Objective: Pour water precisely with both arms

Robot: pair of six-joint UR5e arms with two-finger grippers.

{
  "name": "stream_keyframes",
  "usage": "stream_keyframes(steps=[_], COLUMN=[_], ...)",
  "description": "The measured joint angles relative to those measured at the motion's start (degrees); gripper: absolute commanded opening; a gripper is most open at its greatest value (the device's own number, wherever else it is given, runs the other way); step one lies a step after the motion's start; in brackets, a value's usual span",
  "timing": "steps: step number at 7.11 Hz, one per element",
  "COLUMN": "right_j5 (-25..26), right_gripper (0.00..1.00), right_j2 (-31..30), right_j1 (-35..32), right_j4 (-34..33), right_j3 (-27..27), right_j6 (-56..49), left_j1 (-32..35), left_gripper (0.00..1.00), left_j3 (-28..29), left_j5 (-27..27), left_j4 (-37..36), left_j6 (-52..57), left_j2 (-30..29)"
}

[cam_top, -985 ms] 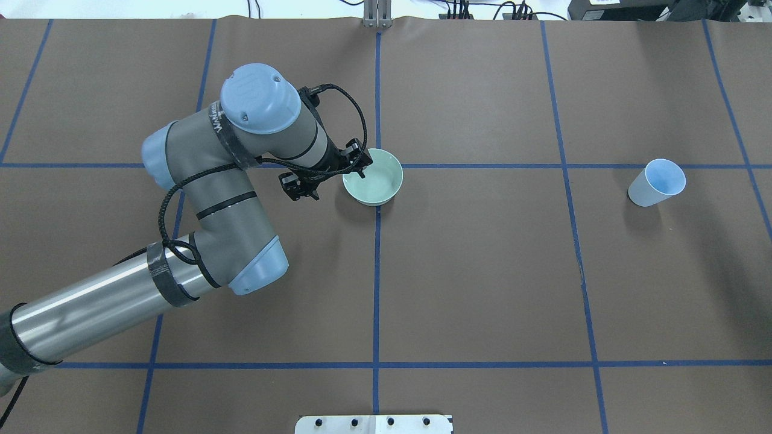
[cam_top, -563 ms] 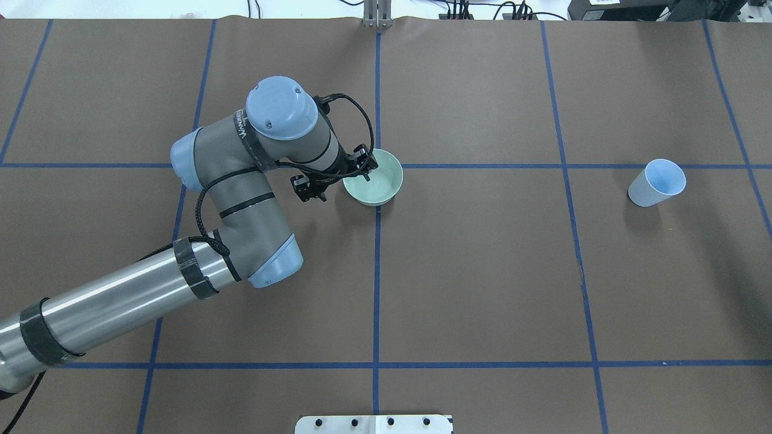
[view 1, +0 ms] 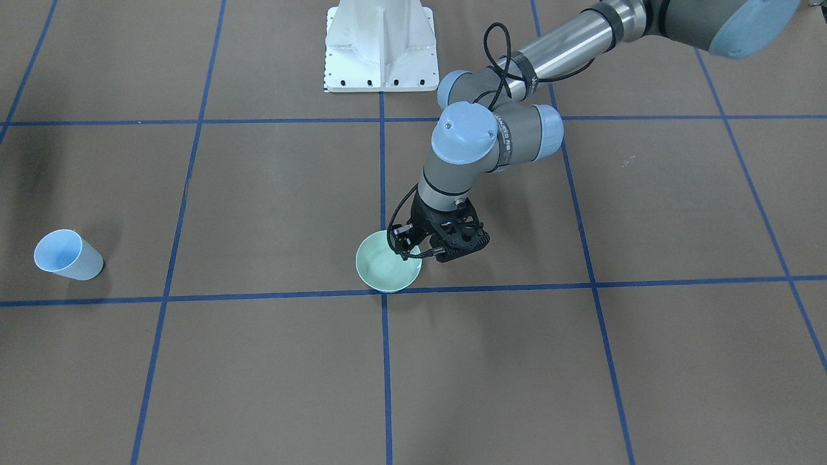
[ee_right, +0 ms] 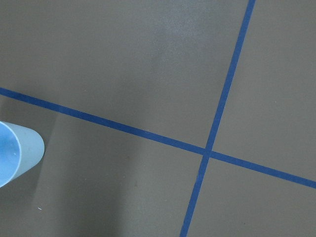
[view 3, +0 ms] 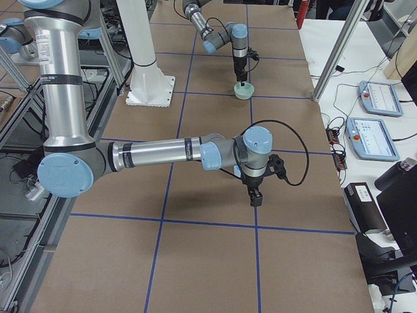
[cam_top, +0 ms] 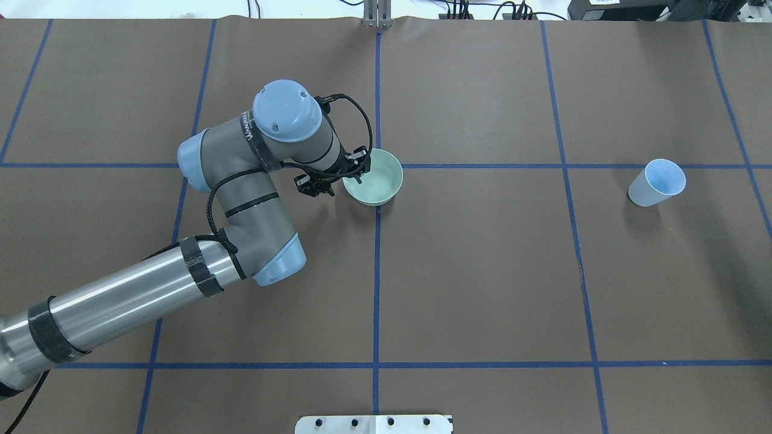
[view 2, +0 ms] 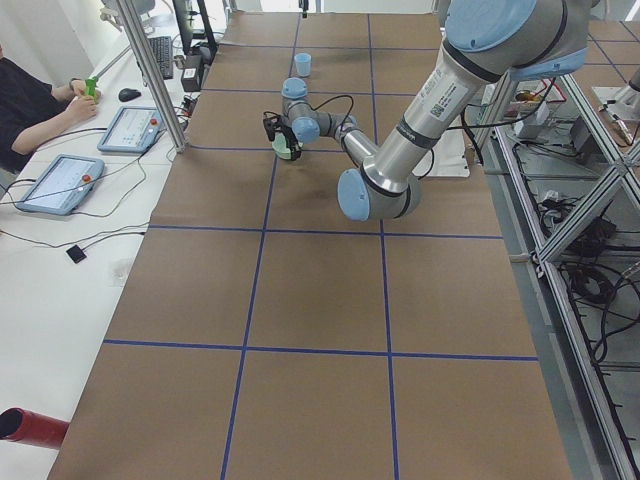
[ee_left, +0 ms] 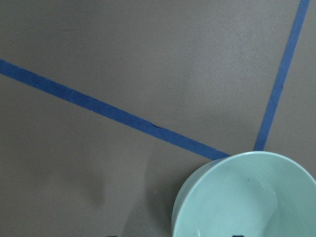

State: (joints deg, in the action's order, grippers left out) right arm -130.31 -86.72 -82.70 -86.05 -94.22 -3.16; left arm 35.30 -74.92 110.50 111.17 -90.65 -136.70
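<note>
A pale-green bowl [cam_top: 377, 181] stands at the table's middle, also in the front view [view 1: 384, 268] and the left wrist view [ee_left: 247, 197]. My left gripper [cam_top: 345, 181] is low at the bowl's left rim and open, with one finger inside the bowl and one outside it [view 1: 421, 254]. Faint pale glints show inside the bowl; I cannot tell whether they are water. A light-blue cup [cam_top: 656, 182] stands far right, apart from both arms. My right gripper [view 3: 255, 195] shows only in the exterior right view, above bare table; it is open.
The brown table cover [cam_top: 482, 271] carries a grid of blue tape lines. The white bolted pedestal [view 1: 380, 45] stands at the robot's side. Tablets and an operator [view 2: 30, 100] sit beyond the table's far edge. The cup's edge shows in the right wrist view [ee_right: 17, 153].
My left arm has come down, bringing the gripper lower around the bowl's left rim. The bowl and the cup have not moved.
</note>
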Motion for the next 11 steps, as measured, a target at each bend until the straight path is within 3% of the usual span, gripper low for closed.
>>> stream_keyframes(steps=[1,3,8,10,11], right_j5=[0.01,-0.02,0.35,0.20,0.14], right_gripper=[1.00,1.00,1.00,1.00,1.00], right_j2=[-0.01,-0.02,-0.35,-0.13,-0.02], right_j1=[0.00,0.00,0.00,0.00,0.00], right_j4=[0.00,0.00,0.13,-0.13,-0.42], right_j3=[0.00,0.00,-0.47,-0.38,-0.37], right_j6=[0.00,0.00,-0.09,-0.01,0.01], left_j1=[-0.06,-0.33,-0.31,3.68,6.05], left_gripper=[0.52,0.02,0.00,0.00,0.00], left_j3=[0.49,0.98,-1.29,-8.69,-14.04], left_j5=[-0.13,-0.37,-1.89,2.06,4.34], left_j4=[0.56,0.87,-0.16,-3.67,-5.22], left_j6=[0.02,0.03,0.02,2.46,6.40], left_j2=[-0.03,-0.08,-0.24,3.69,8.70])
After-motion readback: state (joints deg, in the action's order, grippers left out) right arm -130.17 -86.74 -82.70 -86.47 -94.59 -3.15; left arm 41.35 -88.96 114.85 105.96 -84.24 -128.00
